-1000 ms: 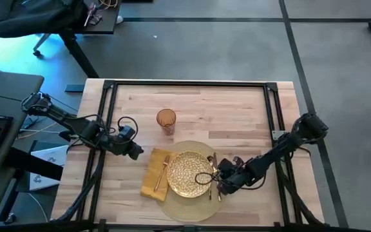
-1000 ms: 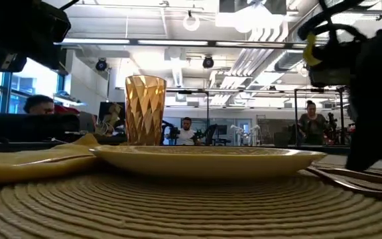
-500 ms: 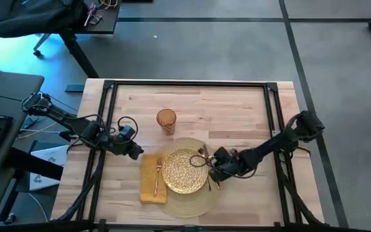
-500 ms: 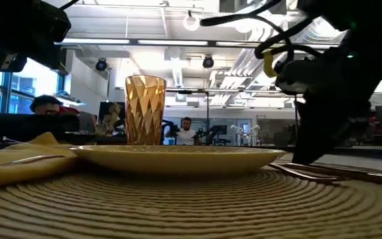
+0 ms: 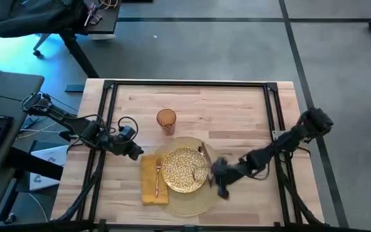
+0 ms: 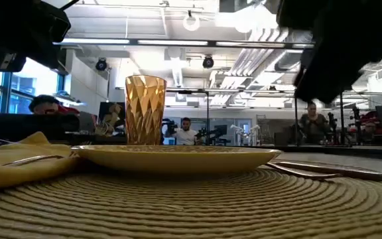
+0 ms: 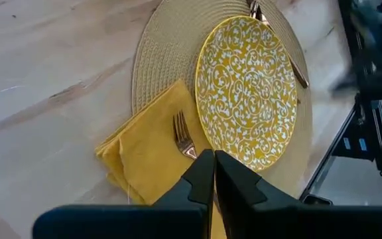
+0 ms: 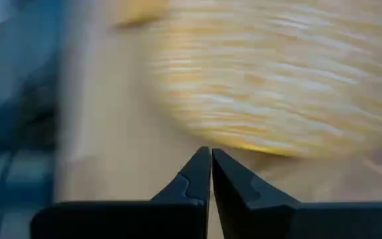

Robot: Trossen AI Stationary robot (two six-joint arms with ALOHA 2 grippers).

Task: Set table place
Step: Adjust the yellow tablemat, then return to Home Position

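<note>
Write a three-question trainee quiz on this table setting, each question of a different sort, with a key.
1. True or false: the fork lies on the yellow napkin.
2. The amber glass stands where?
A. on the plate
B. on the bare table, beyond the placemat
C. in the left gripper
3. Fill in: the right gripper is at the placemat's ____ edge, seen from above.

Key: 1 true; 2 B; 3 right.
</note>
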